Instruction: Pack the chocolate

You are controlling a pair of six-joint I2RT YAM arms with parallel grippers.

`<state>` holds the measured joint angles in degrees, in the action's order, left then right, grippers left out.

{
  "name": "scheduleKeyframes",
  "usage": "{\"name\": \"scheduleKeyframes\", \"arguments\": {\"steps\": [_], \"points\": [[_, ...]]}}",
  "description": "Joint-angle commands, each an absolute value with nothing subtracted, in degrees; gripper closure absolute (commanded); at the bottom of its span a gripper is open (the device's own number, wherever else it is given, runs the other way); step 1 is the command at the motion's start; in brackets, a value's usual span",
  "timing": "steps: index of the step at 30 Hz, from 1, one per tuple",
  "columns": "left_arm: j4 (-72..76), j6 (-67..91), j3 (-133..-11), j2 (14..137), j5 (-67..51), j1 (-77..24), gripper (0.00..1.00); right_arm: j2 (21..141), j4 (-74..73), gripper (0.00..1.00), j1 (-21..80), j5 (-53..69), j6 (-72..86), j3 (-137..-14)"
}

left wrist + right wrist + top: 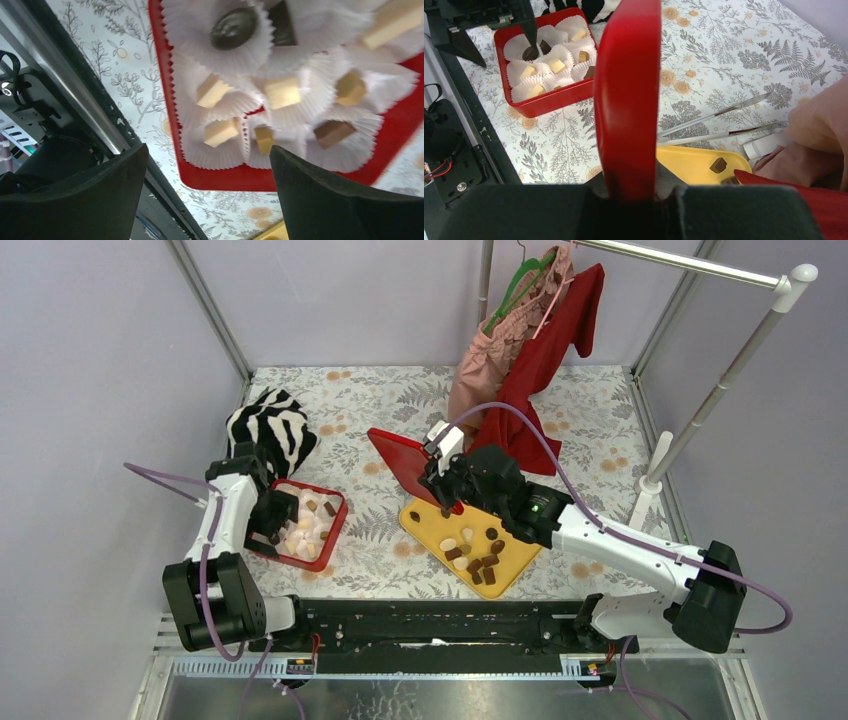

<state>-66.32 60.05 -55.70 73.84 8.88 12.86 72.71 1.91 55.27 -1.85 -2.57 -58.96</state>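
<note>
- Your left gripper (272, 523) (209, 149) hangs over the 9 o'clock side of the red box (338, 520) (225, 181) (549, 97). Its fingers are spread wide, with nothing between them.
- The red box sits at 9 o'clock on the table and is lined with white paper cups (345, 150).
- Much of the chocolate (310, 506) (232, 27) (556, 66) is already in those cups. You can see tan blocks, one dark round piece and a dark square one beside it.
- A black-and-white striped cloth (272, 425) lies just beside the box at its 12 o'clock.
- Your right gripper (440, 486) (631, 192) is clenched on one edge of the red lid (400, 462) (626, 90).
- It holds the lid on edge and tilted, between the box and the yellow tray (425, 525) (689, 165), at the tray's 11 o'clock. You cannot tell whether the lid's lower corner touches the table.
- The yellow tray lies at the table's middle, at 3 o'clock from the box. More chocolate sits loose on it, dark and cream pieces bunched toward its 5 o'clock end.
- In the right wrist view, metal tongs (719, 116) lie on the table just past the tray's far edge.
- A pink garment (490, 360) and a red garment (545, 350) hang from the rail (740, 350) at 1 o'clock, and their hems reach the table.
</note>
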Motion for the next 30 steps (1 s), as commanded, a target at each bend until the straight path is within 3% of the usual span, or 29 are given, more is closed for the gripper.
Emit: {"name": "scheduleKeyframes", "arguments": {"steps": [1, 8, 16, 23, 27, 30], "points": [[-65.8, 63.0, -50.7, 74.5, 8.4, 13.2, 0.02, 72.5, 4.4, 1.00, 55.0, -0.6, -2.5, -61.2], [-58.2, 59.9, -48.7, 74.5, 6.3, 12.7, 0.04, 72.7, 3.8, 1.00, 55.0, -0.4, -2.6, -61.1], [-57.6, 58.6, -50.9, 76.0, 6.5, 9.8, 0.22, 74.4, 3.8, 1.00, 55.0, -0.1, -2.7, -62.3], [-57.2, 60.4, -48.5, 75.6, 6.4, 7.4, 0.31, 75.6, 4.1, 1.00, 55.0, 1.9, -2.7, -63.0], [-57.2, 60.9, -48.6, 75.1, 6.6, 7.1, 0.47, 76.0, 4.0, 1.00, 55.0, 2.2, -2.8, -63.2], [-57.5, 61.1, -48.9, 74.7, 6.8, 6.9, 0.54, 76.0, 4.0, 1.00, 55.0, 2.2, -2.9, -63.3]]}}
